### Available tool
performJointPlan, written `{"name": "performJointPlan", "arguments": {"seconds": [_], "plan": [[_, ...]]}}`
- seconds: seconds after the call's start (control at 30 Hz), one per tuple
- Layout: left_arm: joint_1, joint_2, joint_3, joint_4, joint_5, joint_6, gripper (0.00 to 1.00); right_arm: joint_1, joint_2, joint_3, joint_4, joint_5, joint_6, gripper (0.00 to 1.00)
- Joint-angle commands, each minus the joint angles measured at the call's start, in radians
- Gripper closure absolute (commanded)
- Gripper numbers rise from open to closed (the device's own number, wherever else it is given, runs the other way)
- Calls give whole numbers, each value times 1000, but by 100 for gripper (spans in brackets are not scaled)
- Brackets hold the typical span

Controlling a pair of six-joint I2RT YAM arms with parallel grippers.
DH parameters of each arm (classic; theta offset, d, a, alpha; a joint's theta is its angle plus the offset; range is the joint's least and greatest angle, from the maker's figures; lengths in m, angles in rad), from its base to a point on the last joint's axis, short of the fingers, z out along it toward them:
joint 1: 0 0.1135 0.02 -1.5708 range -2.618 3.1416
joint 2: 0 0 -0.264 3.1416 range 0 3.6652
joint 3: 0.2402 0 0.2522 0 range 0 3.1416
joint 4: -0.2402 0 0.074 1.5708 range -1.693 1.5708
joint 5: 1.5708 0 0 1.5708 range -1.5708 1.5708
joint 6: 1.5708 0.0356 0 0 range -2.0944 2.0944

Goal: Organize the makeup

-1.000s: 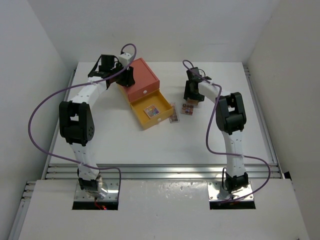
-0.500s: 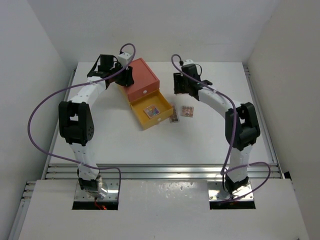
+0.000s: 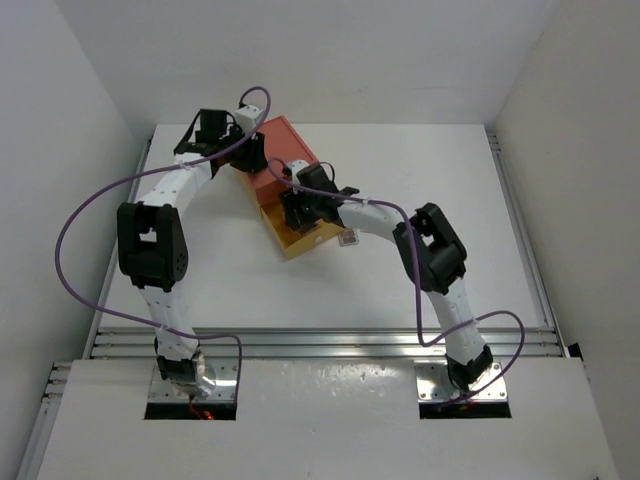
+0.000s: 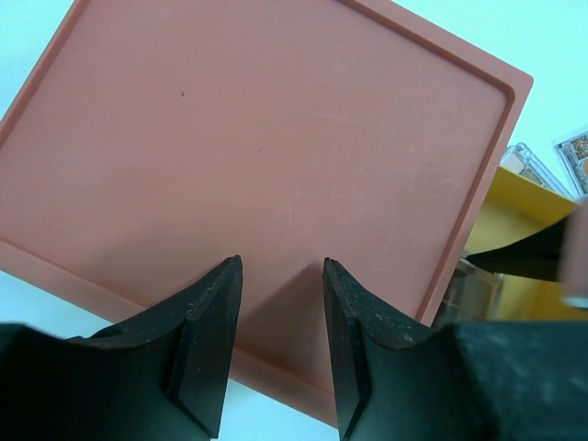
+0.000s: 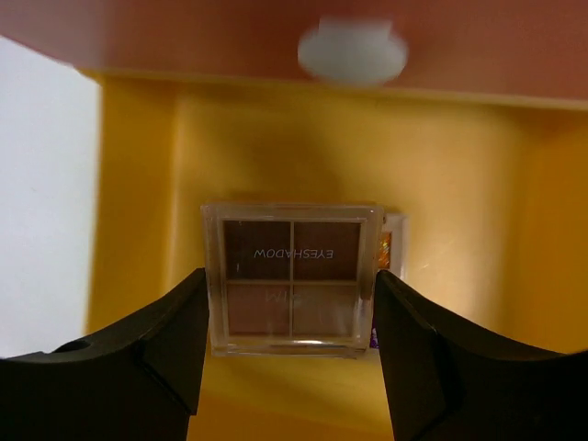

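My right gripper reaches over the open yellow drawer of the orange box. In the right wrist view the gripper is shut on a brown eyeshadow palette, its fingers against both sides, low inside the drawer. A mixed-colour palette peeks out under it. Another small palette lies on the table right of the drawer. My left gripper is open and empty on the box top, jaws apart near its edge. No brushes or pencils show.
The orange box's upper drawer is shut, with a white knob. The white table has walls close on three sides. Purple cables loop off both arms. The right gripper's dark finger shows over the drawer in the left wrist view.
My right arm has swung left from the table's middle to over the yellow drawer. The brown palette that lay right of the drawer is off the table and in its grip. Left arm unmoved.
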Motion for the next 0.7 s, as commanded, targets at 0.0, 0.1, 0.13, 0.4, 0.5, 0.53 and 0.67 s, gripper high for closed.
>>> {"name": "performJointPlan", "arguments": {"seconds": [0.0, 0.1, 0.13, 0.4, 0.5, 0.53, 0.67], "plan": [[29, 52, -20, -152, -66, 4, 53, 7, 1, 96, -4, -35, 8, 52], [29, 52, -20, -152, -66, 13, 53, 7, -16, 92, -16, -44, 11, 27], [29, 52, -20, -152, -66, 13, 53, 10, -24, 87, -9, -50, -1, 22], [49, 61, -29, -152, -85, 35, 53, -2, -163, 73, 2, -15, -17, 9], [61, 61, -40, -152, -111, 59, 53, -50, -249, -41, 41, 91, 61, 7], [73, 61, -49, -152, -111, 71, 53, -59, -280, -84, 25, 109, 84, 7], [92, 61, -49, -152, -120, 90, 53, -197, -300, -142, -120, 283, 201, 7]]}}
